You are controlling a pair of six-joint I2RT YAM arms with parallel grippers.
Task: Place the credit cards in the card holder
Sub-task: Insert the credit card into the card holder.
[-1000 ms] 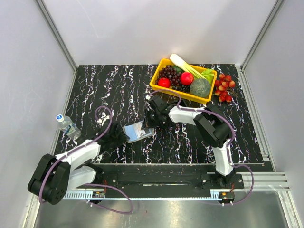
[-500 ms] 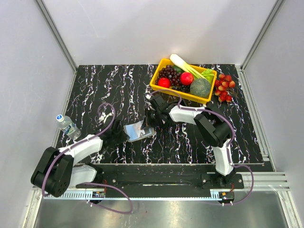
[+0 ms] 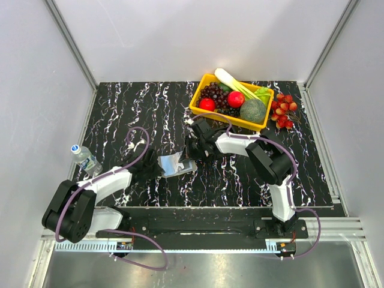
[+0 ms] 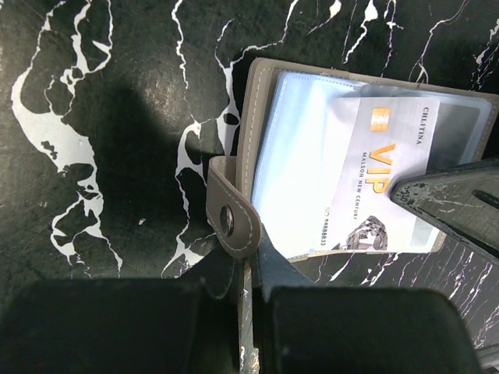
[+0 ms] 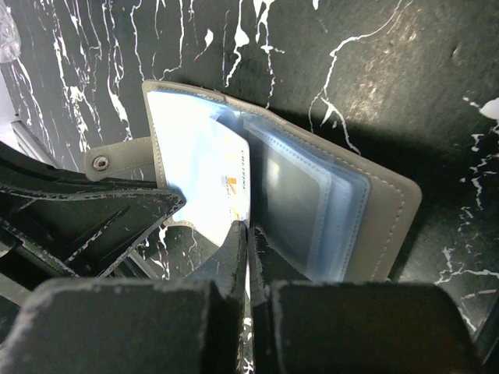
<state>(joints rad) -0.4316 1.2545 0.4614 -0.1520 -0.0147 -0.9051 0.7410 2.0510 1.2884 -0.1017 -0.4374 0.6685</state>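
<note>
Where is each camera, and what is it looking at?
Top: high behind the robot, looking down at the table; left arm and right arm show.
Left wrist: on the left arm, looking down at the open card holder and a card; left fingers below, pinching the card holder's edge.
Right wrist: on the right arm, looking at the card holder; right fingers below, pinching the card.
Shared: both wrist views show the card holder and card.

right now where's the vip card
In the left wrist view the VIP card lies on the open card holder's clear sleeves, right of centre, its edge at the right gripper's tip.
</note>
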